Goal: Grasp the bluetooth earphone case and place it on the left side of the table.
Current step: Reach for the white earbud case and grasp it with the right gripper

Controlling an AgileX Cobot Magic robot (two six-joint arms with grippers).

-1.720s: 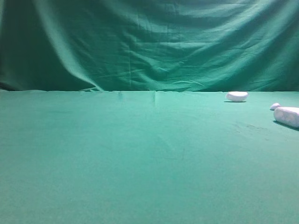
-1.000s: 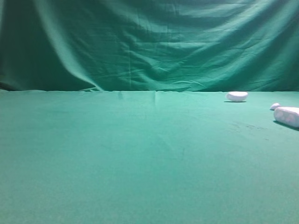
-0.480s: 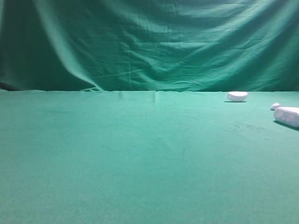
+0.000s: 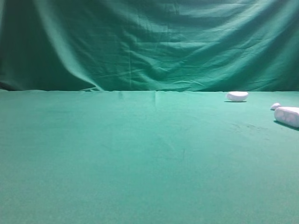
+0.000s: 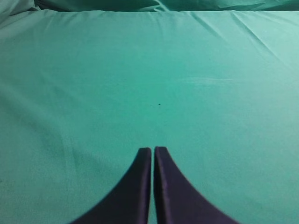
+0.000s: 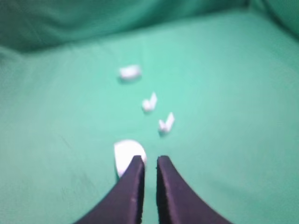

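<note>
Table (image 4: pixel 140 158): wide flat surface under plain green cloth, faint creases; a draped green backdrop curtain (image 4: pixel 149 42) hangs behind it.
Bluetooth earphone case (image 4: pixel 288 116): white, pill-shaped, lying flat at the far right of the table in the exterior view, partly cut by the frame edge.
Case long axis: runs roughly left to right, the visible rounded end pointing left and slightly toward the curtain.
Case in right wrist view: white rounded end (image 6: pixel 127 156) shows just left of the fingertips, partly hidden behind the left finger; blurred.
Small white piece (image 4: pixel 275 106): just beside the case, on its far side.
White oval object (image 4: pixel 237 96): further back, apart from the case.
Two earbuds (image 6: pixel 149 103) (image 6: pixel 166 123): blurred, beyond the case.
Left gripper (image 5: pixel 153 150): fingers pressed together, holding nothing, above bare cloth.
Right gripper (image 6: pixel 149 159): fingers nearly together, narrow gap, nothing between them.
</note>
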